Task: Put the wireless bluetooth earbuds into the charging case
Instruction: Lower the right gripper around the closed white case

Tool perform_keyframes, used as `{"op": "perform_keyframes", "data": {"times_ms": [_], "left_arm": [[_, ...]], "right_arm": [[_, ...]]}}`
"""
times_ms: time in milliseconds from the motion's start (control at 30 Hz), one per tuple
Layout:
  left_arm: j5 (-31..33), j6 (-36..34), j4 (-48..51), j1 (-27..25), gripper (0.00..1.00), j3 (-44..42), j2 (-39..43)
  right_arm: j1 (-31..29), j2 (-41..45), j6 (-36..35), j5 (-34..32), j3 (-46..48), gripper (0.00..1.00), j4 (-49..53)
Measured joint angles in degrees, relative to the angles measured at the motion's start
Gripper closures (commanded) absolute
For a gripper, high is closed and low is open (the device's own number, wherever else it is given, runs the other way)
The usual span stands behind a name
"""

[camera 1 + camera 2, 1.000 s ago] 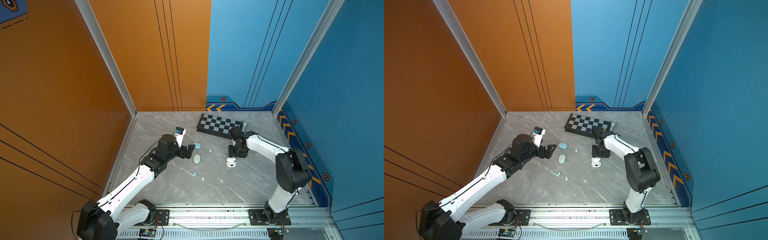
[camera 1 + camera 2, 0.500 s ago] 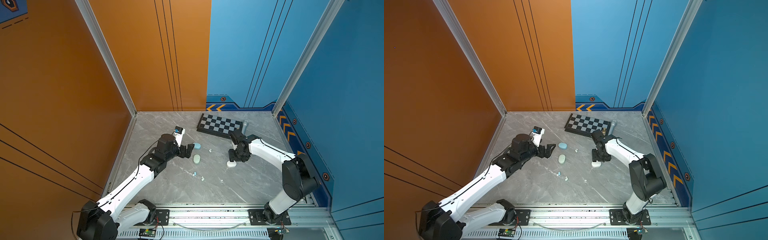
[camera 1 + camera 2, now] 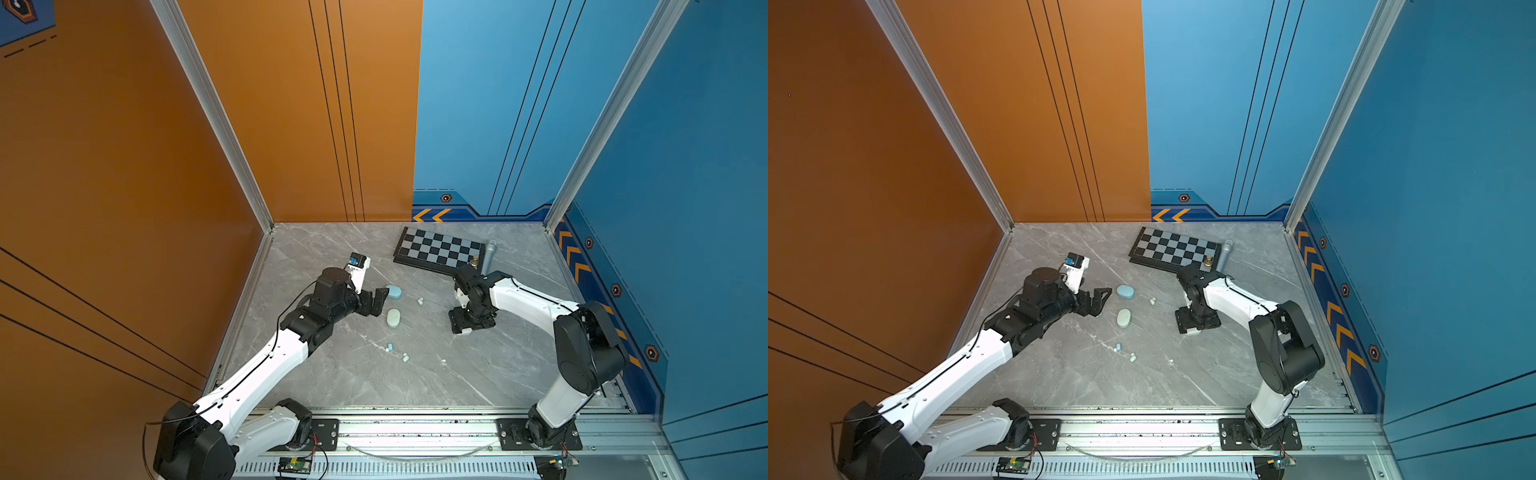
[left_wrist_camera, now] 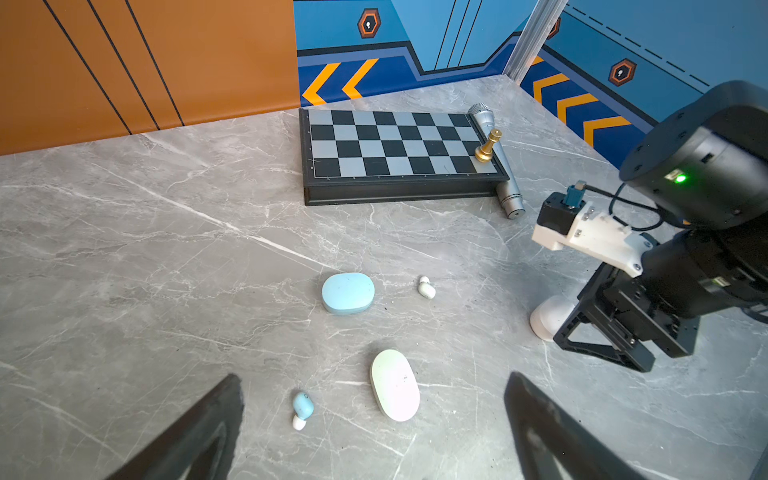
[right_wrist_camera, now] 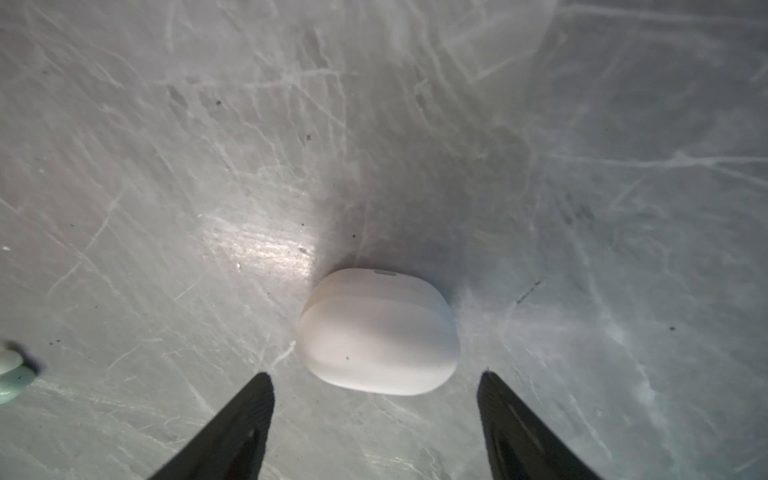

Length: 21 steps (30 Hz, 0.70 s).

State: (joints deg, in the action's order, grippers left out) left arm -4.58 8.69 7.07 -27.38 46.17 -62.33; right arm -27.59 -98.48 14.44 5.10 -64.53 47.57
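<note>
Hovering low, your right fingers (image 5: 232, 436) stood spread and empty, the shut white case (image 5: 378, 332) just ahead of their tips, its long axis running across from one finger towards the other. Your left fingers (image 4: 199, 432) were spread and empty too, near the blue case (image 4: 348, 292) and pale case (image 4: 395, 384). Loose earbuds (image 3: 390, 347) lay near the middle of the table (image 3: 415, 395), closer to your left arm, I judged.

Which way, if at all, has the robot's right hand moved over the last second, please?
Yes. The right hand has moved away from the black-and-silver chequered chessboard, toward the white pill-shaped plastic charging case, jaws open.
</note>
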Motion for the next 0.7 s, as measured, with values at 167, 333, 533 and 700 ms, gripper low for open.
{"op": "perform_keyframes", "data": {"times_ms": [167, 333, 533, 700], "left_arm": [[0.00, 0.02, 0.11, 0.00, 0.02, 0.24, -0.04], [0.00, 0.28, 0.15, 0.00, 0.02, 0.48, -0.04], [0.00, 0.44, 0.52, 0.00, 0.02, 0.48, -0.04], [0.00, 0.42, 0.81, 0.00, 0.02, 0.61, -0.04]], "right_arm": [[-0.94, -2.38, -1.11, -0.11, -0.02, 0.20, 0.04], [-1.03, -3.91, -1.14, -0.92, -1.27, 0.24, 0.44], [-1.03, -6.27, -0.76, -1.95, -3.19, 0.25, 0.46], [-1.03, -7.10, -0.39, -2.43, -4.20, 0.28, 0.44]]}}
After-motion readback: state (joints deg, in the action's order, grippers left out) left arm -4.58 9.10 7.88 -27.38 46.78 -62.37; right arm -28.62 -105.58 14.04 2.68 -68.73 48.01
